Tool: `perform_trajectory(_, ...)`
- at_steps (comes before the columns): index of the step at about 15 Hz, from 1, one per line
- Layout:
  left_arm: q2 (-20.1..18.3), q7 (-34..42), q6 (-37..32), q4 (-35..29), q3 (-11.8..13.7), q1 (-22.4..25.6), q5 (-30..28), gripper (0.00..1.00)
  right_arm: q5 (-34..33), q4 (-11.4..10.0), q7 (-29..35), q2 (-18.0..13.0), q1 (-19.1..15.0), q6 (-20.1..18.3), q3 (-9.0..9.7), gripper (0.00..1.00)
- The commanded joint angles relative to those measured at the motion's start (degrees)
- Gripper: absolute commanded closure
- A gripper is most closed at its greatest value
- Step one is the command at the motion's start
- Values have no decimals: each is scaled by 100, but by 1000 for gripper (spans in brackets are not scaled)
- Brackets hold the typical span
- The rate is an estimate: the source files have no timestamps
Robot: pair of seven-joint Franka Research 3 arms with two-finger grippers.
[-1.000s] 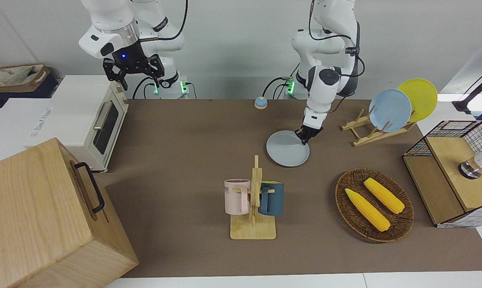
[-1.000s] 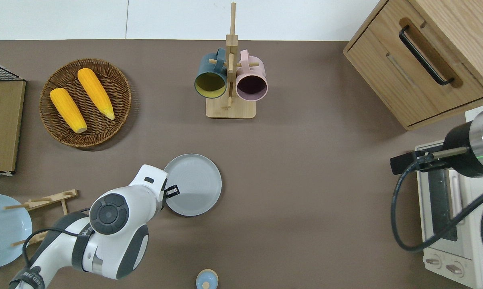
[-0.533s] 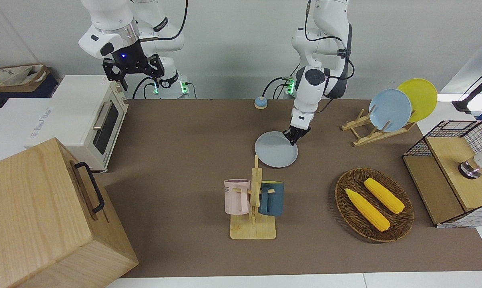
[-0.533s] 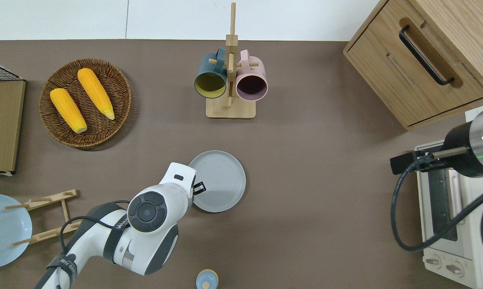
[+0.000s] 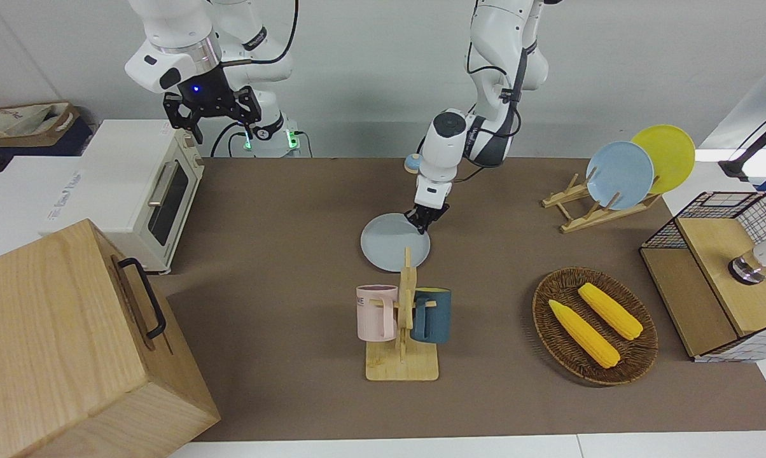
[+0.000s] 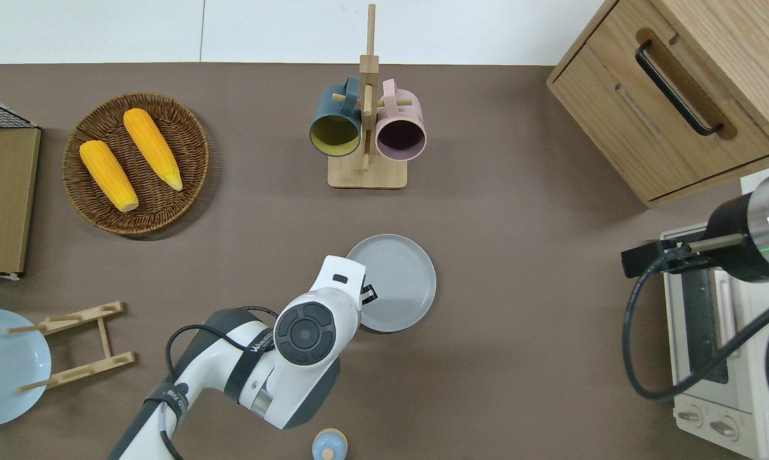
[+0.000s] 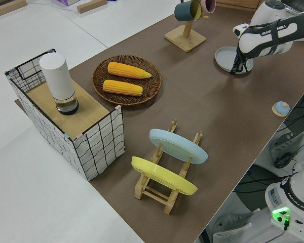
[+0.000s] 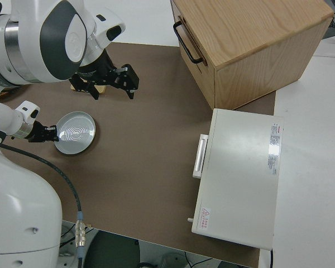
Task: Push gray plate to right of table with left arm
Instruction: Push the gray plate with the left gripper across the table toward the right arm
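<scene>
While left hand touches rim, gray plate lies flat.

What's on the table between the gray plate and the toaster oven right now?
Nothing. In the overhead view only bare brown table runs from the gray plate to the toaster oven. The left gripper is at the plate's opposite edge.

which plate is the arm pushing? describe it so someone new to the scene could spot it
Start at the wooden mug stand with the teal and pink mugs. The gray plate lies flat on the table nearer the robots, the left gripper at its rim. The sky-blue plate and yellow plate stand in a rack.
</scene>
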Motion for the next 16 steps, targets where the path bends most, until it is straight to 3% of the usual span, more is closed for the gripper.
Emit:
perform_trajectory(1,575,-491,-79,486,57,-371,113,1000,59,46,14,-17,-115,-83,77,17)
perform_trajectory(8,1128,-1045,-869,1549,57,-767,288,1000,59,46,5,-17,-115,-83,86,17)
perform_trajectory(16,1498,-1977,-931,2130,65,-1461,570,1000,59,46,14,-17,-115,-83,77,17)
